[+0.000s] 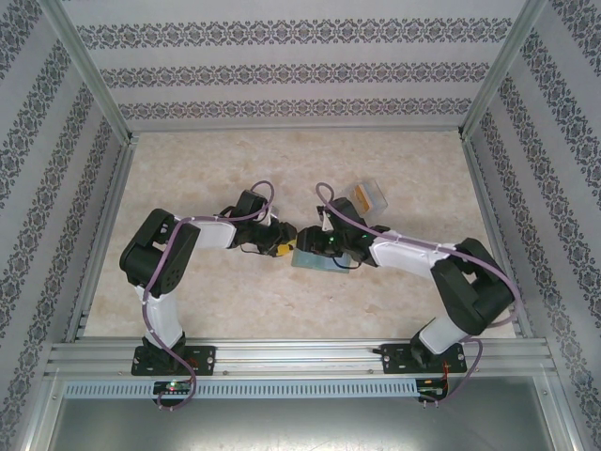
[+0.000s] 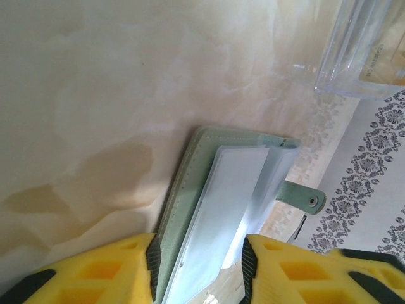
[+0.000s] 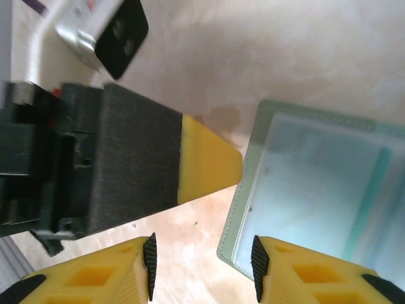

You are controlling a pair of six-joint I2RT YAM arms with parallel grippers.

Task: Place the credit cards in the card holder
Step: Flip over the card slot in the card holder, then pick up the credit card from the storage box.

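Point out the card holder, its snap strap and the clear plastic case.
card holder (image 2: 218, 209), left wrist view, clear inner sleeve
snap strap (image 2: 302, 196), left wrist view, strap's middle
clear plastic case (image 2: 357, 57), left wrist view, lower wall

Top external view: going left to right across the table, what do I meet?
Left arm → left hand → card holder → clear plastic case → right arm. The right hand overlaps the card holder, so it is left out.
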